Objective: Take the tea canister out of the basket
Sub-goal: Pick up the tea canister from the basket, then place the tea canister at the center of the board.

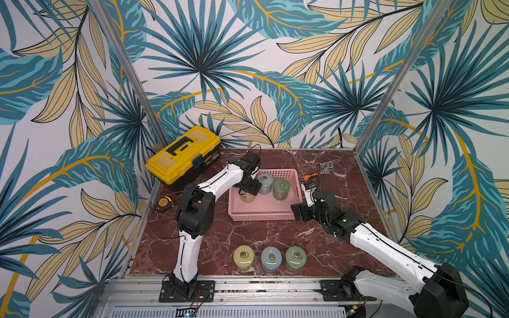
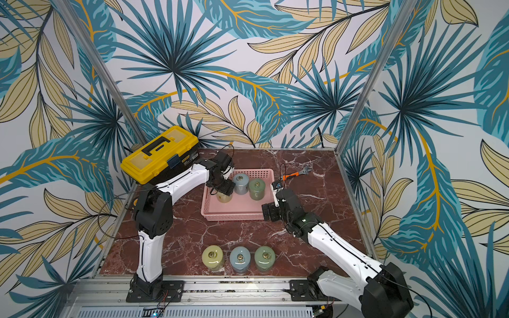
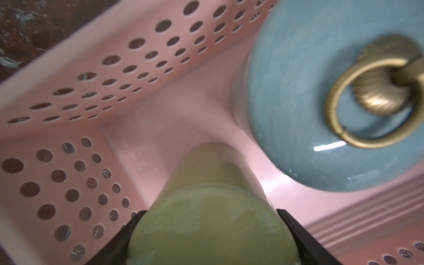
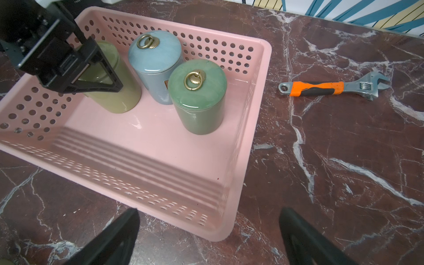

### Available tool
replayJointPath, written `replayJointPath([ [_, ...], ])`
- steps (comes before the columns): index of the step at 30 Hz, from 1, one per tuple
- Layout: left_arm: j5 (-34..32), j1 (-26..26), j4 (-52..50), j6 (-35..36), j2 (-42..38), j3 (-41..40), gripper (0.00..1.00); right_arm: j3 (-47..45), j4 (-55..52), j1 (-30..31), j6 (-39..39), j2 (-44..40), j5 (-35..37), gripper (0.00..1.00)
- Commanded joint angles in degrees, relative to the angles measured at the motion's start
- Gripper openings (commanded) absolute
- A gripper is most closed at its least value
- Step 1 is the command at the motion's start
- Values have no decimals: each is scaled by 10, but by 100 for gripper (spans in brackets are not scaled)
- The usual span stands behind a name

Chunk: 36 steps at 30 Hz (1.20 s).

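Tea canisters: six in all.
- In the pink basket (image 1: 261, 217): three. One yellow-green tea canister (image 4: 121, 96), one blue tea canister (image 1: 265, 183), one green tea canister (image 1: 281, 189).
- In a row on the tabletop (image 1: 220, 242): three. One pale yellow canister (image 1: 243, 257), one second blue canister (image 1: 271, 260), one second green canister (image 1: 295, 258).

Basket: one.
Yellow-and-black toolbox (image 1: 183, 154): one.
Tape measure (image 1: 165, 203): one.
Orange-handled adjustable wrench (image 4: 332, 88): one.
Robot arms: two, the left arm (image 1: 190, 247) and the right arm (image 1: 385, 245).
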Motion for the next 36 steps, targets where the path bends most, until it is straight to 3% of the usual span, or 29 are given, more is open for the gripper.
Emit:
replayJointPath([
  [1,-3,-1,-22,-5,-36,36,51,-7,5,-2,-6,5,8,99],
  [36,17,-15,-85,-31,-172,10,46,-13,6,-2,-4,-6,27,99],
])
